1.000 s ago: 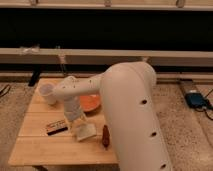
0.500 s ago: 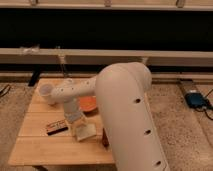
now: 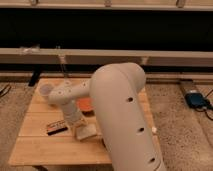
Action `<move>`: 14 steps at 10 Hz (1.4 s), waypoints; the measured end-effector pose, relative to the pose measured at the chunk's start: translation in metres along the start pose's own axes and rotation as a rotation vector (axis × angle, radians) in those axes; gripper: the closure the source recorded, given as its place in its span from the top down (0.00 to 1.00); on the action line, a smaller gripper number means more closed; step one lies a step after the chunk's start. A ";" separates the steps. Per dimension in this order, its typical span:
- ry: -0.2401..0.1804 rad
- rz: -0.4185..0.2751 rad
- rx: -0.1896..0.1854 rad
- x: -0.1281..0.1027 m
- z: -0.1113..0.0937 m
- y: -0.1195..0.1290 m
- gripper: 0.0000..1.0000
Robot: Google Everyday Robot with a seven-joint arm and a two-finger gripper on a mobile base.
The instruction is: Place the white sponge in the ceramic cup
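The white sponge (image 3: 87, 132) lies on the wooden table (image 3: 40, 147), right of the black-and-orange bar (image 3: 56, 128). The ceramic cup (image 3: 45, 90) stands upright near the table's back left. My gripper (image 3: 78, 127) points down at the left end of the sponge, at or just above it. The wrist hides part of the sponge. The cup is well to the back left of the gripper.
A shallow orange bowl (image 3: 86, 103) sits behind the sponge, partly hidden by my arm. My large white arm link (image 3: 125, 115) covers the right half of the table. A small white lump (image 3: 154, 130) shows at the arm's right edge. A blue box (image 3: 196, 100) lies on the floor.
The big arm link has swung left and nearer, covering more of the table and hiding the dark red object. The gripper stays low at the sponge.
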 end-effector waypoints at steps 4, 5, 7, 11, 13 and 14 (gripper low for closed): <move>0.007 0.008 0.036 -0.002 -0.001 -0.001 0.31; 0.003 0.012 0.042 -0.003 -0.004 0.000 0.23; -0.020 0.036 0.055 -0.002 -0.017 -0.004 0.04; -0.128 0.101 0.074 0.007 -0.073 -0.008 0.00; -0.178 0.128 0.087 0.008 -0.094 -0.008 0.00; -0.201 0.137 0.088 0.006 -0.101 -0.006 0.00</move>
